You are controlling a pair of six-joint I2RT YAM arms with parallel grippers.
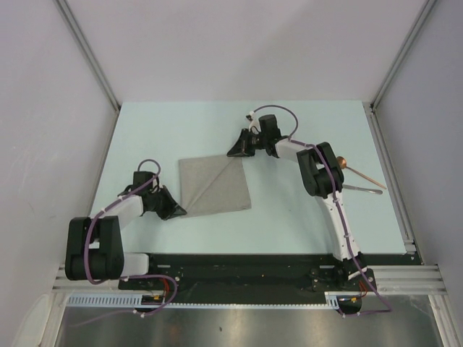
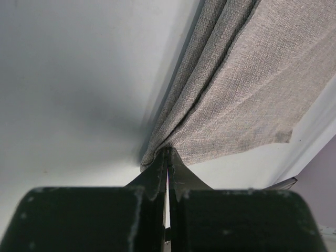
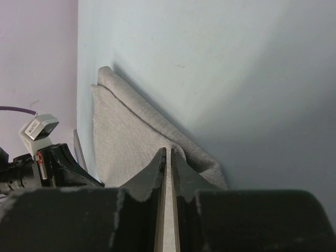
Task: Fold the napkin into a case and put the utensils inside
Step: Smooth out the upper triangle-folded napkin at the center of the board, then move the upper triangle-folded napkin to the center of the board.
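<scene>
napkin [image 1: 215,185] lies flat mid worktop [image 1: 289,224], diagonal crease across it. left tool [image 1: 176,210] clamped tight on its near-left corner, fabric bunched at the tips. right tool [image 1: 235,151] pinched nearly closed on the far-right corner. copper spoon [image 1: 362,176] and silvery piece [image 1: 362,189] lie right of the right arm, well apart from napkin

Even, soft light is seen from overhead; faint shadows are cast on the counter [image 1: 289,224]. In the wrist views broad grey shading is spread over it, the napkin [image 2: 247,89] is shown sharply, and the left gripper [image 2: 168,160] and right gripper [image 3: 168,157] are rendered dark and blurred.
</scene>
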